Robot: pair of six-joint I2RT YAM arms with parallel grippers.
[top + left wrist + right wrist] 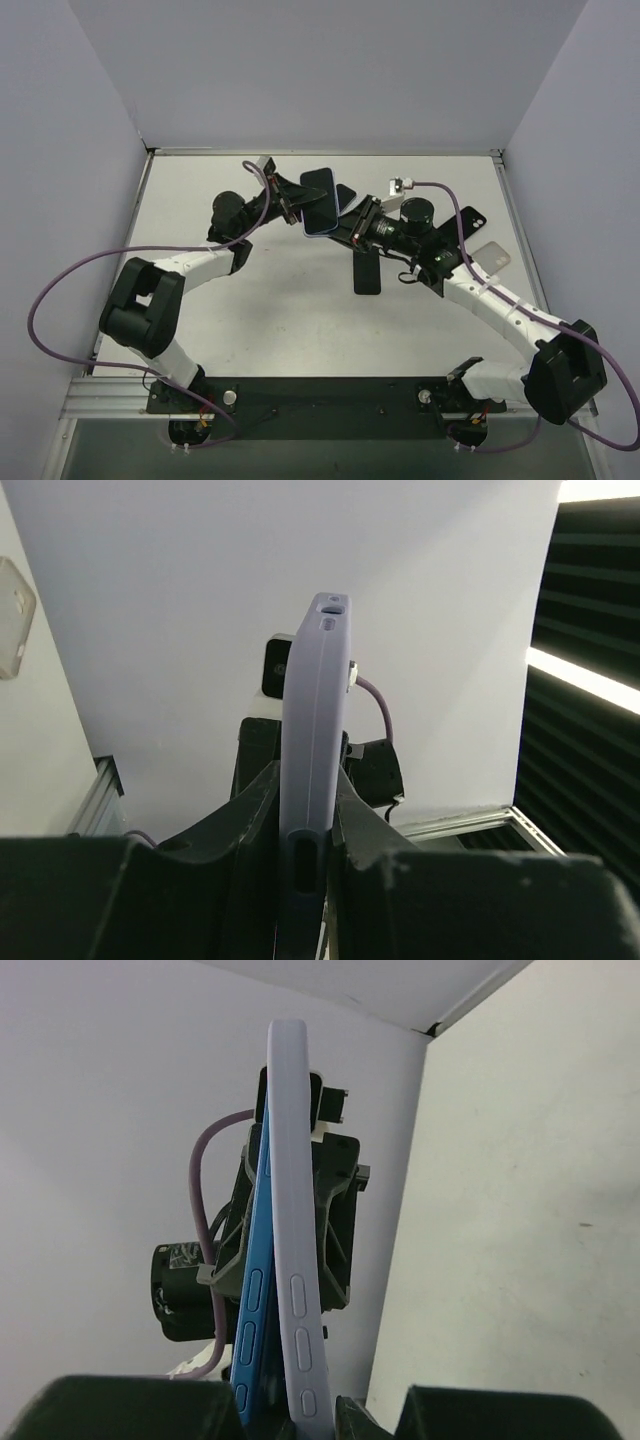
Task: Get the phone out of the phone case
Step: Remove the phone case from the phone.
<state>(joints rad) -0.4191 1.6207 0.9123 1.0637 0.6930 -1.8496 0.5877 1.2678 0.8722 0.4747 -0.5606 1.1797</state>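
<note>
Top external view: the white worktop (250,330) lies under both arms, whose grippers meet above it. The left gripper (305,815) has its jaws clenched on the lilac silicone phone case (315,730), which stands edge-on between them. The right gripper (290,1422) has its jaws clenched on that case together with the blue phone (255,1290) lying against it. A black flat slab (367,272) lies near the right jaws, and a clear plastic case (492,256) lies well apart from both.

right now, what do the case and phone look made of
Case: looks like soft silicone or rubber, matte lavender, with rounded edges and moulded button bumps. Phone: its black screen and blue edge show, the edge smooth with a slight sheen, perhaps painted metal or plastic; can't tell which.
</note>
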